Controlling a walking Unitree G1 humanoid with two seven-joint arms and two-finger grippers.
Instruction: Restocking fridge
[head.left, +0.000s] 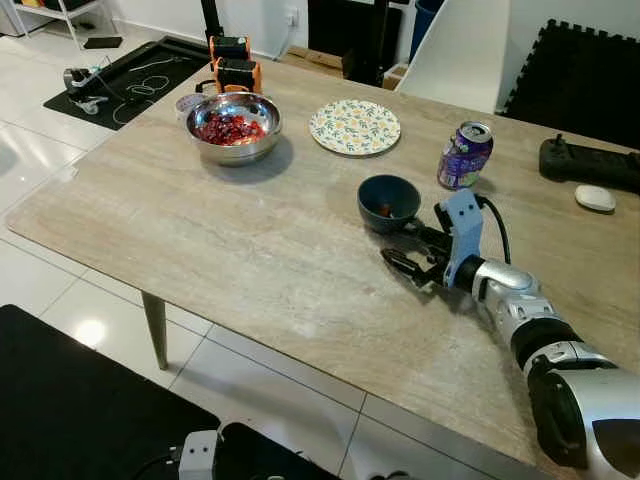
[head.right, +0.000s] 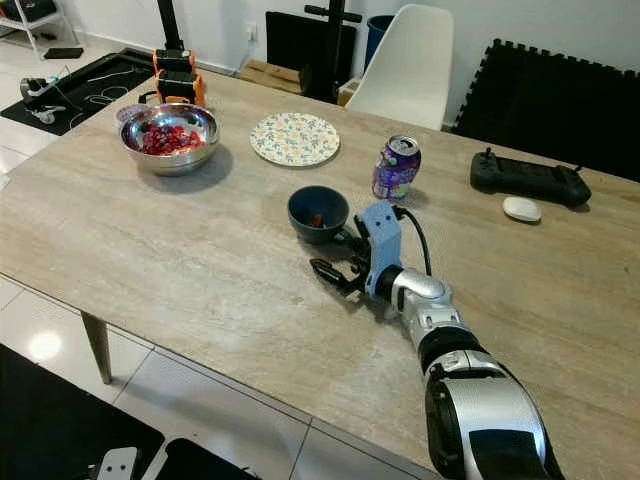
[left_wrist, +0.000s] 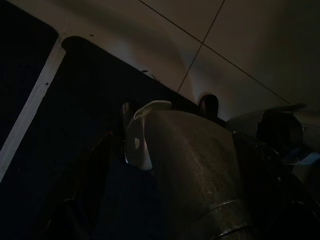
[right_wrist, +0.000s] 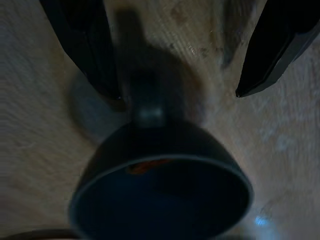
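A small dark blue bowl (head.left: 389, 201) with an orange bit inside stands on the wooden table (head.left: 200, 230). My right gripper (head.left: 405, 255) lies low over the tabletop just on the near side of the bowl, open, with the bowl's handle between its fingers. In the right wrist view the bowl (right_wrist: 160, 195) sits just beyond the two spread black fingers (right_wrist: 85, 45). A purple drink can (head.left: 465, 155) stands upright just behind and to the right of the bowl. My left arm hangs idle; its wrist view is dark and shows my body (left_wrist: 195, 170) and floor tiles (left_wrist: 240, 40).
A steel bowl of red pieces (head.left: 233, 125) and a patterned plate (head.left: 354, 126) sit at the far side. A black controller (head.left: 590, 163) and a white oval object (head.left: 595, 197) lie at the right. A white chair (head.right: 410, 60) stands behind the table.
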